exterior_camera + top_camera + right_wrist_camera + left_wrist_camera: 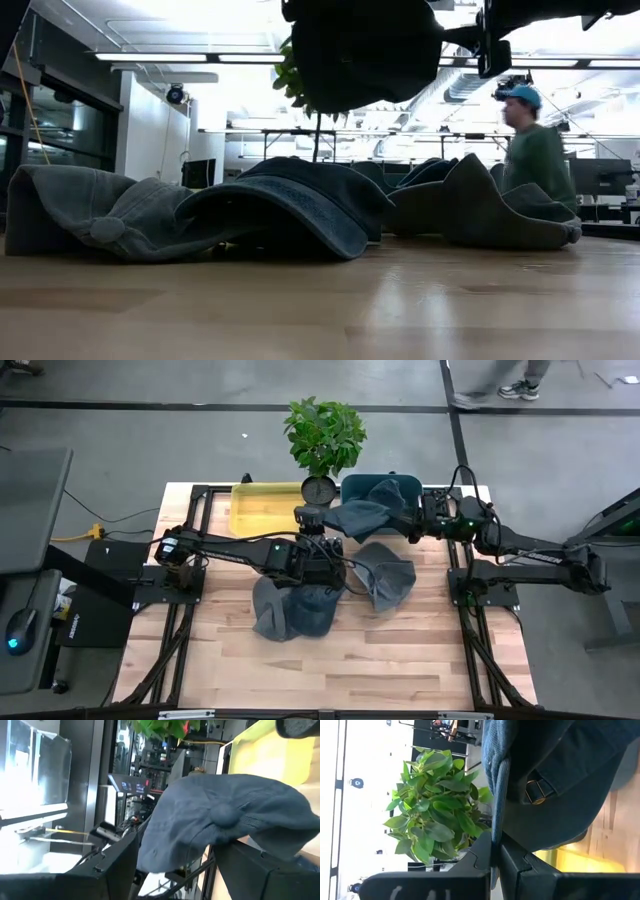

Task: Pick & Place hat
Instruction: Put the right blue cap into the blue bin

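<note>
A dark blue denim hat (362, 518) hangs above the table's far middle, between my two grippers. In the low view it is the dark mass at the top (365, 50). My left gripper (318, 528) is shut on its left end. My right gripper (408, 520) is part open around its right end. Three more denim hats lie on the wood: two overlapping at the centre (300, 610) and one right of centre (388, 578). My left gripper pinches a thin edge of the hat (495, 845) between its two fingers, close to the brass strap buckle (536, 791). The fingers point toward the table's far edge. The hat is lifted clear of the table. My right gripper has the hat's bunched crown (170, 845) between its two widely spaced fingers (120, 865). It comes level from the table's right. The cloth fills the gap, and the hat spreads out beyond the fingers, clear of the table.
A yellow tray (262, 508) and a teal bin (390, 485) stand along the far edge, with a potted plant (325, 432) between them. A person in a blue cap (535, 140) is in the room behind. The near half of the table is bare wood (340, 670).
</note>
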`<state>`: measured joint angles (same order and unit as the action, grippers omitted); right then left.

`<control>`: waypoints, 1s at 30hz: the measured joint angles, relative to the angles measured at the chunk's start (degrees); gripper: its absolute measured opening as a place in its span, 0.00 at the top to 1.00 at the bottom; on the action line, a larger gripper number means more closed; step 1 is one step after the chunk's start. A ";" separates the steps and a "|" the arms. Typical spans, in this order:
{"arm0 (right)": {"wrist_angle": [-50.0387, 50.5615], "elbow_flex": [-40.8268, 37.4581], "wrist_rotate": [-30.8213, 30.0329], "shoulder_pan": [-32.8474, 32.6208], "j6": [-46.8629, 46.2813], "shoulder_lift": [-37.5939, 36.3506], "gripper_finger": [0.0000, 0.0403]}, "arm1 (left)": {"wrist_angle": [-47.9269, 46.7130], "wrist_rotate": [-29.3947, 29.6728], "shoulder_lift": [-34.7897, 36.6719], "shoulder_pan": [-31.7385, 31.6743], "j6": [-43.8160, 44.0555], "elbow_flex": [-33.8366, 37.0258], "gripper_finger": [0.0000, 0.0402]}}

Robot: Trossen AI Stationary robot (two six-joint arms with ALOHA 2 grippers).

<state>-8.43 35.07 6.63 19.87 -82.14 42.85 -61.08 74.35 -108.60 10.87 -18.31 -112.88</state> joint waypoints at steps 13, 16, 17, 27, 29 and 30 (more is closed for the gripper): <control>-1.05 0.00 -4.29 0.04 2.85 4.02 0.38 | 9.02 -0.26 -0.04 0.00 -7.87 0.02 0.99; -2.72 0.00 -6.15 0.03 3.75 4.44 0.38 | 9.05 -0.32 -0.04 0.00 -8.01 0.02 0.99; -3.60 0.00 -6.64 0.07 3.95 4.45 0.38 | 9.05 -0.50 -0.04 0.00 -8.01 0.02 0.99; -6.21 0.00 -5.92 3.30 5.68 4.46 0.49 | 11.56 -3.47 -0.04 0.00 -7.38 0.02 0.99; -6.23 0.00 -4.62 3.93 6.73 4.46 0.55 | 11.87 -4.08 -0.04 0.00 -7.01 0.02 0.99; -6.31 0.00 -4.03 4.23 7.45 4.46 0.59 | 11.87 -4.47 -0.04 0.00 -6.80 0.02 0.99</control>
<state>-14.74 35.07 2.60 24.10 -74.69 47.31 -49.20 69.88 -108.64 10.87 -25.12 -112.86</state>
